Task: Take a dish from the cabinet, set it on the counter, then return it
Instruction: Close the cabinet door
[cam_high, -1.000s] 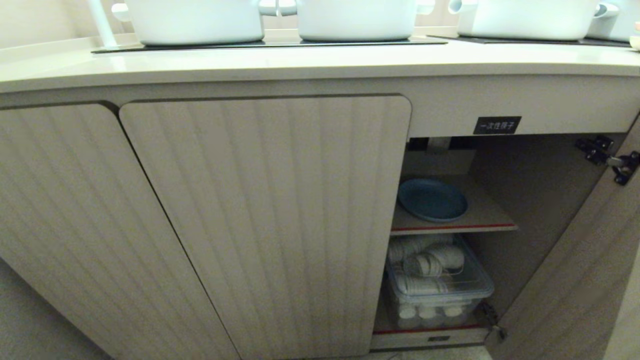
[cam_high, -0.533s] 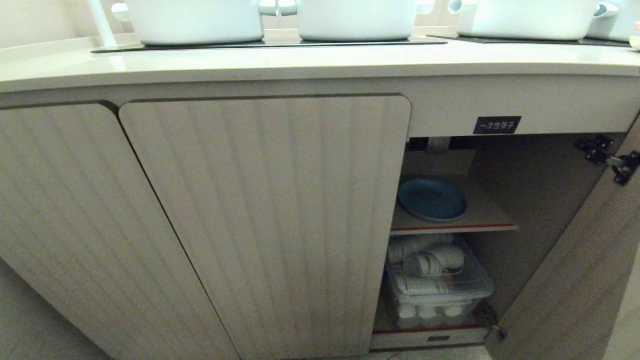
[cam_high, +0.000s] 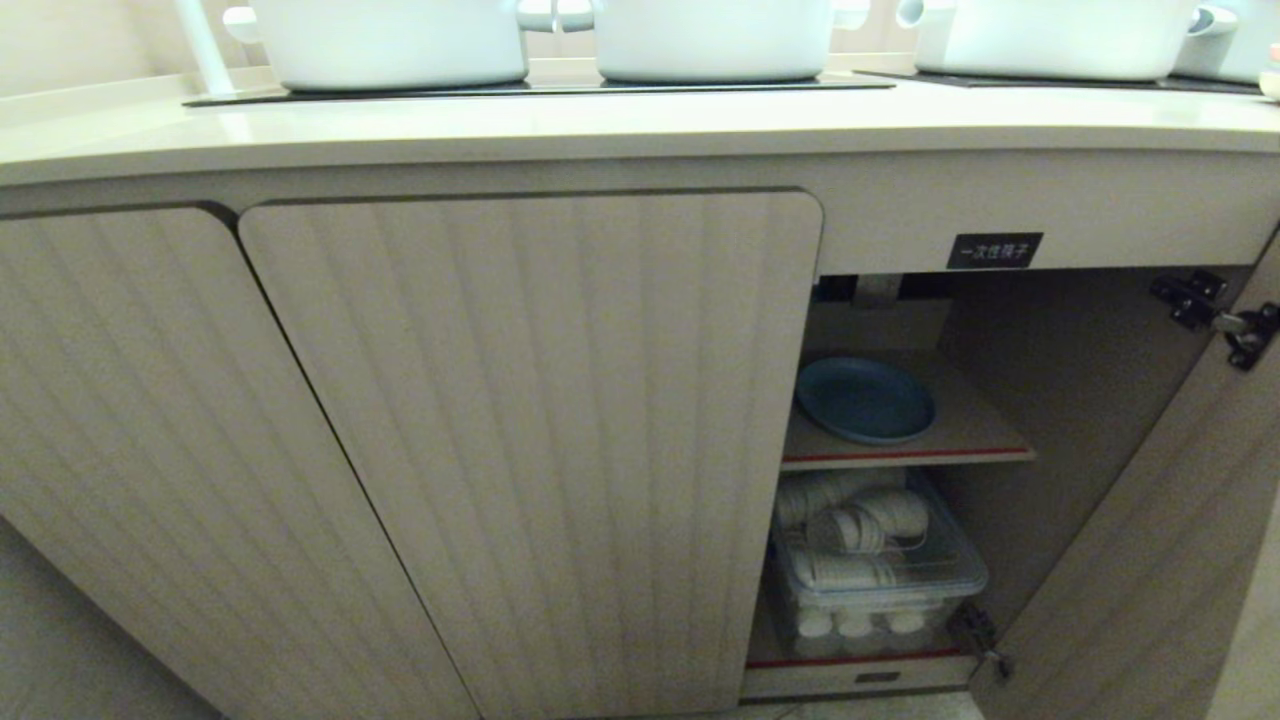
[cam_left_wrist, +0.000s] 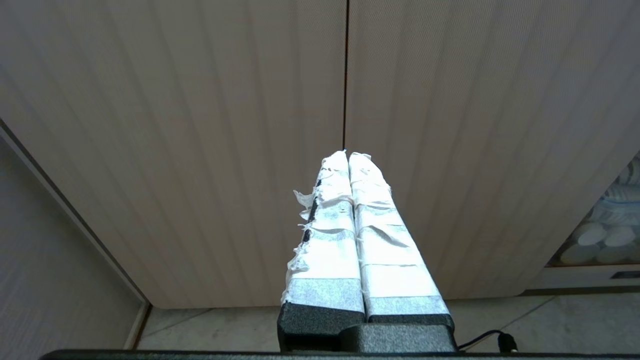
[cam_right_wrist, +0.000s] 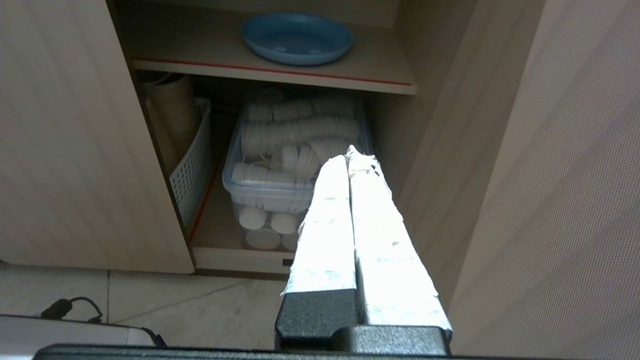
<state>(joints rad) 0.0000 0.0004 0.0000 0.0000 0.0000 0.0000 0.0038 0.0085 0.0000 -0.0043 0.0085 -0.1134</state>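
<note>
The round light-blue plate (cam_high: 865, 400) is carried by the beige inner shelf (cam_high: 975, 432). Below that shelf, a clear plastic bin (cam_high: 880, 580) is seen on the cabinet floor (cam_right_wrist: 212, 220), beside a white basket (cam_right_wrist: 192, 162). White pots (cam_high: 390, 42) are borne by the cream desk (cam_high: 600, 125) above.

Left gripper (cam_left_wrist: 348, 156) low and level, taped fingers (cam_left_wrist: 372, 235) pressed together — nothing held, right gripper (cam_right_wrist: 348, 152) likewise closed and empty, tips meeting, pointing slightly downward — neither arm visible from the head camera
</note>
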